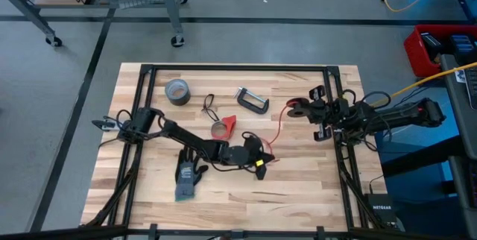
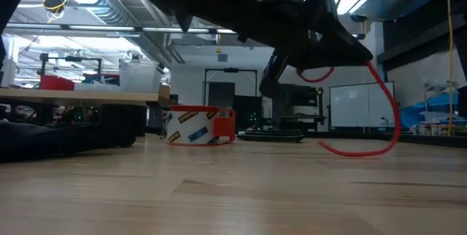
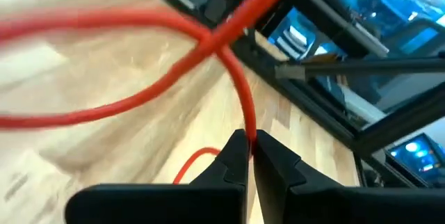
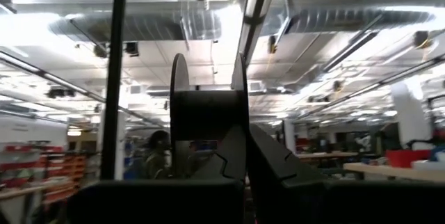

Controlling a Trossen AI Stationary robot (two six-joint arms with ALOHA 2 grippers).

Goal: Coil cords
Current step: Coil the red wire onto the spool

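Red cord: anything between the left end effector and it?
Nothing visible. In the left wrist view the left end effector is already shut on the red cord, which runs up from between its fingertips and loops over the table. The right end effector is shut near the cord's far end.

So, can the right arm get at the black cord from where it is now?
Probably not directly. The right gripper is shut on the red cord's spool, at the table's right side. The black cord lies farther left, past the C-clamp, so it must let go first.
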